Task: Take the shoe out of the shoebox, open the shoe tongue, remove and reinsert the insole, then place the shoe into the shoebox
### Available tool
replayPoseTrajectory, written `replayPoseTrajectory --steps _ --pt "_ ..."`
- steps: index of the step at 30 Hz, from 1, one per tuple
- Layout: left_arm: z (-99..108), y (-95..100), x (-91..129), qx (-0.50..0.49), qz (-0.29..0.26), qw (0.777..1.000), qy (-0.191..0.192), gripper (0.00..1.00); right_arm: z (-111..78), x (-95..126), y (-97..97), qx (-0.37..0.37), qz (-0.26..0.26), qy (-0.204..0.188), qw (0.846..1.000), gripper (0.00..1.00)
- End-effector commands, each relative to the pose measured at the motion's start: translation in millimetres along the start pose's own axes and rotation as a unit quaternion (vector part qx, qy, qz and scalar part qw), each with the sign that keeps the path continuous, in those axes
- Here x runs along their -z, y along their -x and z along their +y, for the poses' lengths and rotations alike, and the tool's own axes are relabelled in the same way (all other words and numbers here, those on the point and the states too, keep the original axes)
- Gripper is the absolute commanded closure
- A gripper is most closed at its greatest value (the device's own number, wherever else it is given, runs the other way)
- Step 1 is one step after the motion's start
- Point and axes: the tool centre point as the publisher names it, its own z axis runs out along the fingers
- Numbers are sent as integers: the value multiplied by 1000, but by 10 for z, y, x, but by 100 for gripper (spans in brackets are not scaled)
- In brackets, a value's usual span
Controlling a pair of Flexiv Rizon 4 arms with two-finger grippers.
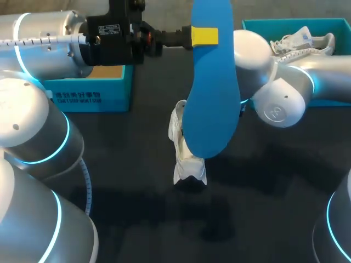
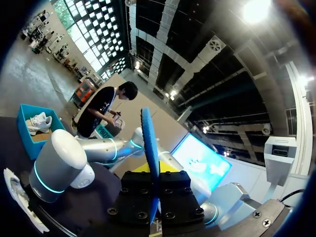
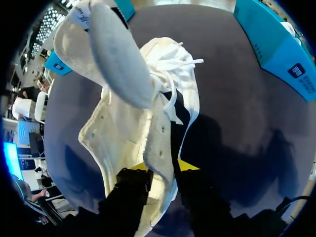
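Head view: the left gripper (image 1: 204, 35) is clamped on one end of the long blue foam insole (image 1: 211, 98). The insole hangs over the white lace-up fabric shoe (image 1: 186, 161), above the dark worktop (image 1: 137, 219). The teal cardboard shoebox (image 1: 90, 93) sits well to the left.

Left wrist view: the insole (image 2: 148, 133) stands edge-on, squeezed between the gripper's (image 2: 152, 170) fingers. Thin and light, it will likely flex, so a hold nearer its middle would steady it.

Right wrist view: the right gripper (image 3: 165, 170) seems to pinch the shoe's (image 3: 133, 128) soft side wall, though the contact is partly hidden. The upper sags, so the firmer heel would be a better place to grip.
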Motion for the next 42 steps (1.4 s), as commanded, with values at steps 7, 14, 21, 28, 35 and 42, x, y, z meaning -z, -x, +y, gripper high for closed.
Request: replayPoseTrajectory --steps 7,14,21,28,35,42 --pt "12 -2 -6 0 -1 1000 -1 100 -36 294 -68 -2 32 58 998 0" --pt "12 -2 -6 0 -1 1000 -1 100 -27 333 -59 0 34 66 997 0" --pt "12 -2 -6 0 -1 1000 -1 100 -27 333 -59 0 34 66 997 0" --pt "12 -2 -6 0 -1 1000 -1 100 -27 333 -59 0 34 66 997 0" --pt "12 -2 -6 0 -1 1000 -1 100 -27 333 -59 0 34 66 997 0" --pt "12 -2 -6 0 -1 1000 -1 100 48 612 -16 -1 96 67 993 0"
